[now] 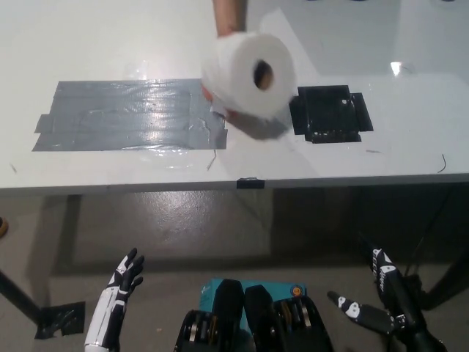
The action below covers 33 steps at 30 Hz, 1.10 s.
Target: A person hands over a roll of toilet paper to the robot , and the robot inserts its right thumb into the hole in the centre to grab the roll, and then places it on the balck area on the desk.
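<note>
A person's hand [229, 17] reaches in from the top and holds a white roll of toilet paper [248, 73] above the white desk [220, 165], its centre hole [263, 74] turned toward me. Just right of the roll, a black taped area [330, 114] lies on the desk. My black right hand [381, 297] hangs low at the bottom right, below the desk edge, fingers apart and holding nothing. My white left hand [124, 277] rests at the bottom left, fingers spread, also holding nothing. Both hands are far from the roll.
A large grey taped patch [128, 114] covers the desk's left half. A small black tab [250, 182] sits on the desk's front edge. Dark table legs [22, 301] stand on the floor below at the left.
</note>
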{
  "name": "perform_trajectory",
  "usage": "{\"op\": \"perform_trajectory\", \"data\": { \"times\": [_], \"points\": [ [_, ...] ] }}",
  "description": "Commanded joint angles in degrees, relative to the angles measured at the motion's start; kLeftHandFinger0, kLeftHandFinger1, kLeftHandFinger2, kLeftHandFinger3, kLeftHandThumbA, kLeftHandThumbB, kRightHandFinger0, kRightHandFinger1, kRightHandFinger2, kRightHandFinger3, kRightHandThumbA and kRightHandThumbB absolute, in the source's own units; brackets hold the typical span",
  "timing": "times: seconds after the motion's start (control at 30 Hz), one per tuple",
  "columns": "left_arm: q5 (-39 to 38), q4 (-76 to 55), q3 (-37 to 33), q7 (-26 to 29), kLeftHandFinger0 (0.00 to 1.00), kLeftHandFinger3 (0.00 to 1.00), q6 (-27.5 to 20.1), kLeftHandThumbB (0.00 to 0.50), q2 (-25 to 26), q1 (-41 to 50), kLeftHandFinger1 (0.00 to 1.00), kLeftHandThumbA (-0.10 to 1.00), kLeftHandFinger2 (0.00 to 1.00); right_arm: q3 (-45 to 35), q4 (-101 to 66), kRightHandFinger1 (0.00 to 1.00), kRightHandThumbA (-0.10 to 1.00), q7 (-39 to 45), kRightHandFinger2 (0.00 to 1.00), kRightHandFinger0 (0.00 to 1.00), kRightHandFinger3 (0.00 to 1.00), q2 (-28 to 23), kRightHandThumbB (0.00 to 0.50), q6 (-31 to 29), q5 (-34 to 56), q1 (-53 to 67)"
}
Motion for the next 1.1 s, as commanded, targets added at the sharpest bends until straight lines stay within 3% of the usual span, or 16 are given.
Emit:
{"op": "perform_trajectory", "data": {
  "times": [0.0,0.1,0.3,0.37,0.57,0.6,0.63,0.77,0.87,1.07],
  "points": [
    [0.24,-0.02,0.14,0.38,1.0,1.0,-2.07,0.061,0.55,-0.5,1.0,1.0,1.0,-1.36,-7.11,1.0,0.82,-0.66,1.0,1.0,1.0,-0.23,0.264,0.12,-0.5,-2.84],
    [0.46,-0.29,0.0,0.24,1.0,1.0,-1.78,0.075,0.64,-0.51,1.0,1.0,1.0,-2.51,-14.37,1.0,0.81,0.43,1.0,1.0,1.0,-1.69,0.308,6.57,-0.19,-5.16],
    [0.53,-0.96,0.16,0.34,1.0,1.0,-0.92,0.063,0.71,-0.68,1.0,1.0,1.0,-3.78,-18.8,1.0,0.77,2.41,1.0,1.0,1.0,-4.98,0.291,12.46,1.26,-14.32],
    [0.67,-1.01,0.05,0.34,1.0,1.0,-0.97,0.082,0.65,-0.95,1.0,1.0,1.0,-3.74,-17.19,1.0,0.81,3.59,1.0,1.0,1.0,-6.31,0.289,14.97,1.72,-19.99],
    [0.31,-2.04,0.23,0.11,1.0,1.0,-0.07,0.064,0.8,-1.84,1.0,1.0,1.0,-2.58,-11.0,1.0,0.92,5.3,1.0,1.0,1.0,-7.93,0.316,18.19,0.46,-31.15],
    [0.28,-2.04,0.25,0.11,1.0,1.0,-0.04,0.071,0.8,-1.99,1.0,1.0,1.0,-2.58,-10.71,1.0,0.93,5.4,1.0,1.0,1.0,-8.0,0.291,18.33,0.47,-31.62],
    [0.17,-1.91,0.32,0.11,1.0,1.0,-0.23,0.077,0.83,-2.36,1.0,1.0,1.0,-2.13,-8.9,1.0,0.95,5.81,1.0,1.0,1.0,-8.36,0.332,19.15,-0.24,-34.22],
    [0.06,-1.95,0.51,0.14,1.0,1.0,0.13,0.091,0.83,-2.93,1.0,1.0,1.0,-0.59,-3.04,1.0,0.99,6.57,1.0,1.0,1.0,-8.72,0.387,21.79,-2.12,-40.69],
    [1.06,-2.22,0.35,0.33,1.0,1.0,0.5,0.083,1.03,-2.68,1.0,1.0,1.0,0.84,3.12,1.0,1.0,6.33,1.0,1.0,1.0,-8.2,0.414,21.84,-3.34,-45.41],
    [1.74,-2.02,-0.04,0.2,1.0,1.0,0.02,0.087,1.28,-2.88,1.0,1.0,1.0,2.8,13.3,1.0,0.98,7.85,1.0,1.0,1.0,-7.44,0.415,20.06,-3.3,-52.36]
  ]
}}
